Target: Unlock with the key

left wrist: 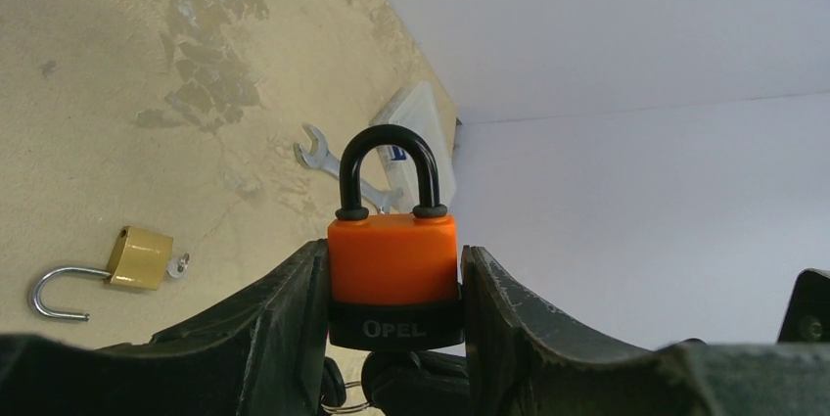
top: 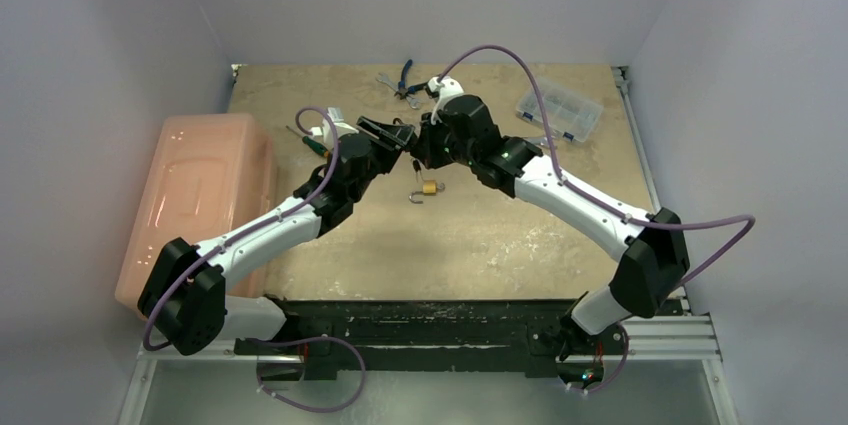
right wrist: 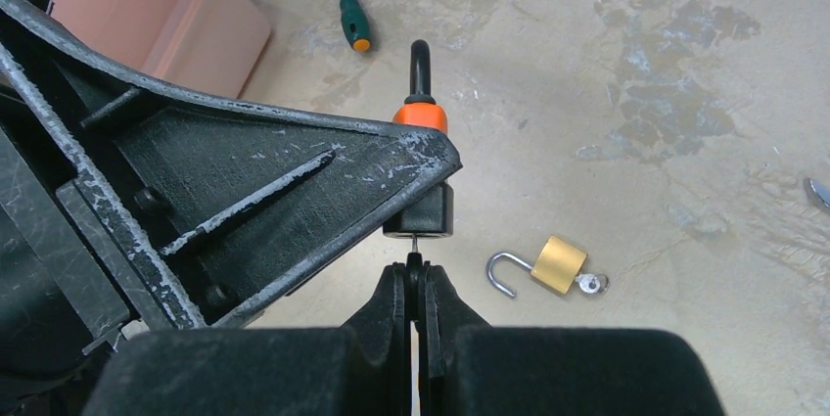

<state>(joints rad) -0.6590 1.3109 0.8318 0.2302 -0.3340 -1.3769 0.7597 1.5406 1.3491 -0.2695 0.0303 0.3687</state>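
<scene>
I take the open padlock [top: 428, 188], lying mid-worktop [top: 480, 235], as my mark. Just behind it my left hand [top: 392, 131] and right hand [right wrist: 416, 274] meet, the left holding the held padlock [left wrist: 391, 264] between its fingers, the right on the key [right wrist: 415, 240] at that padlock's underside. Left of the open padlock lie the screwdriver [top: 308, 140] and, at the worktop's edge, the bin [top: 200, 185]; well behind it lie the pliers [top: 405, 75] and a wrench [top: 385, 80], and behind to its right the compartment box [top: 560, 110].
</scene>
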